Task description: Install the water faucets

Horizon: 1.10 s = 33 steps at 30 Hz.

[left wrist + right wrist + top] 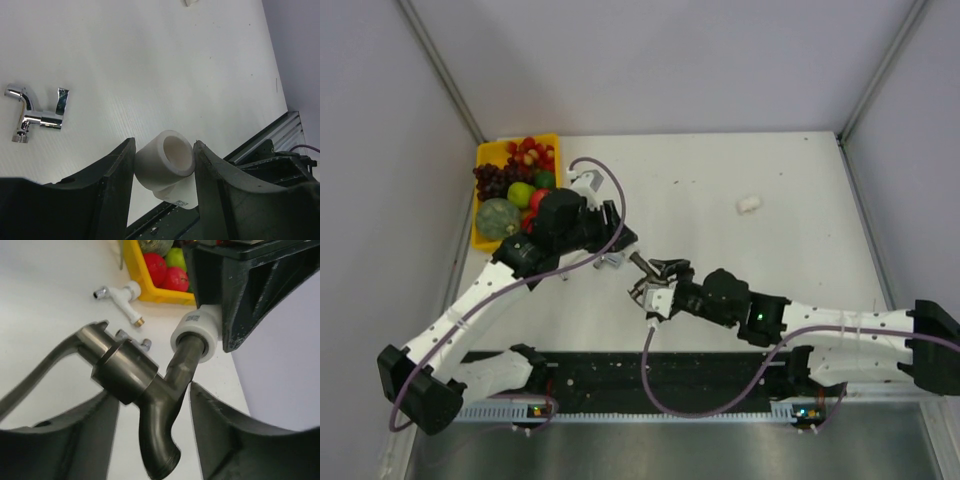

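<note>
My left gripper [165, 144] is shut on a white plastic elbow fitting [162, 165] and holds it above the table. The fitting's opening that faces the left wrist camera is empty. In the right wrist view the dark grey faucet [150, 385] has its stem inside the fitting's [197, 337] other end. My right gripper [150, 390] is closed around this faucet's body, its lever handle [45, 370] sticking out to the left. From above the two grippers [615, 250] [655, 275] meet mid-table. The silvery faucet [37, 112] and the white-bodied faucet [122, 297] lie on the table.
The yellow tray [485, 160] of toy fruit stands at the back left, close behind the left arm. Another small white fitting [750, 203] lies alone at the back right. Grey walls enclose the white table on three sides.
</note>
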Each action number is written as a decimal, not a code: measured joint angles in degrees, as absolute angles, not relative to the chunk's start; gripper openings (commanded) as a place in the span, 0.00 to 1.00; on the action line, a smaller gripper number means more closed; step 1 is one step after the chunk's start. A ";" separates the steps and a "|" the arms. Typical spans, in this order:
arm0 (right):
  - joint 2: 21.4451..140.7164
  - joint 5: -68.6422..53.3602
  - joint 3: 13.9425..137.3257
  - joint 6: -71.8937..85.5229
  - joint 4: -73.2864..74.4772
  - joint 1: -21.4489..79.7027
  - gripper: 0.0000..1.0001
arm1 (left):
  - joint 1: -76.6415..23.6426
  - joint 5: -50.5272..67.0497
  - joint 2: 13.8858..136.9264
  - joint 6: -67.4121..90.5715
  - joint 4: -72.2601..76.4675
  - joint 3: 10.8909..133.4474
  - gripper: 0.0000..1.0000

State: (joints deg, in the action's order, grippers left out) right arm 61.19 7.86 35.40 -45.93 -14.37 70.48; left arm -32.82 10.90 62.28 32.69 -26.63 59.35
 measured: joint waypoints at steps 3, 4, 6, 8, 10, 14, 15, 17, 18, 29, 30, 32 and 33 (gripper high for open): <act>62.22 8.80 35.68 -37.65 -18.37 70.48 0.22 | -32.80 10.63 61.06 33.04 -25.47 58.61 0.00; 62.37 9.41 35.68 -34.50 -20.21 70.46 0.20 | -32.71 10.50 60.18 33.17 -24.86 57.91 0.00; 62.43 10.46 35.53 -28.27 -23.57 70.50 0.13 | -32.60 9.37 58.24 34.13 -23.20 56.29 0.00; 62.43 12.25 34.79 -20.23 -27.88 70.50 0.01 | -32.49 8.80 56.27 35.22 -19.99 54.35 0.00; 62.43 14.59 33.74 -12.36 -31.09 70.67 0.00 | -32.51 8.40 54.39 35.92 -16.47 52.21 0.00; 62.11 19.94 30.13 10.63 -37.34 70.87 0.00 | -32.82 8.08 50.48 36.45 -7.31 45.91 0.00; 61.87 20.82 28.95 17.74 -38.54 70.78 0.00 | -32.99 8.08 49.47 36.56 -4.89 43.88 0.00; 61.39 22.46 26.55 31.53 -41.12 70.70 0.00 | -33.30 8.36 47.33 36.82 -0.16 39.46 0.00; 61.21 23.59 25.36 38.39 -42.44 70.67 0.00 | -33.47 8.58 46.39 36.93 1.89 37.43 0.00; 65.01 33.63 21.34 89.19 -47.42 68.84 0.18 | -34.68 7.79 41.06 28.23 35.00 18.04 0.00; 65.12 33.65 21.41 90.61 -47.51 68.82 0.30 | -34.72 7.60 41.15 27.90 36.95 17.43 0.00; 65.14 33.61 21.54 92.62 -48.12 68.64 0.53 | -34.98 6.83 41.30 27.42 39.59 17.17 0.00; 64.90 34.76 21.56 93.01 -48.60 68.27 0.65 | -35.07 5.13 41.34 27.07 40.49 17.17 0.00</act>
State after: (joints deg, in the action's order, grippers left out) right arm 64.90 34.76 21.56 93.01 -48.60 68.27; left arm -35.07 5.13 41.34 27.07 40.49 17.17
